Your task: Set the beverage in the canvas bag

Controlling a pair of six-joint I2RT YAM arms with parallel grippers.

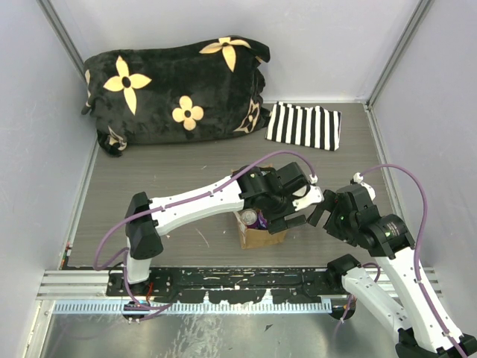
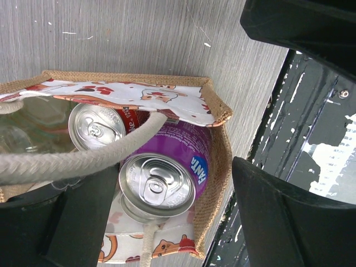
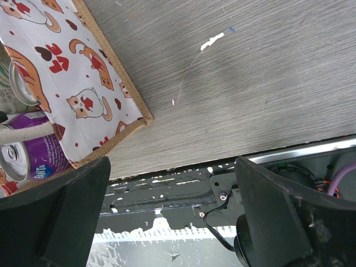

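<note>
The canvas bag point(image 1: 262, 237) stands near the table's front edge, tan jute with a cat-print lining. A purple Fanta can point(image 2: 167, 172) lies inside it beside a red can point(image 2: 100, 128); a cream rope handle point(image 2: 72, 161) crosses above them. My left gripper point(image 1: 289, 211) hovers right over the bag's mouth, jaws wide apart and holding nothing. In the left wrist view the left gripper point(image 2: 178, 222) straddles the purple can without touching it. My right gripper point(image 1: 319, 215) is open and empty just right of the bag. The right wrist view shows the bag point(image 3: 72, 89) and the purple can point(image 3: 28, 158).
A black cushion with yellow flowers point(image 1: 175, 89) lies at the back left. A black-and-white striped cloth point(image 1: 304, 127) lies at the back right. The black mounting rail point(image 1: 223, 283) runs along the near edge. Pale walls close in both sides.
</note>
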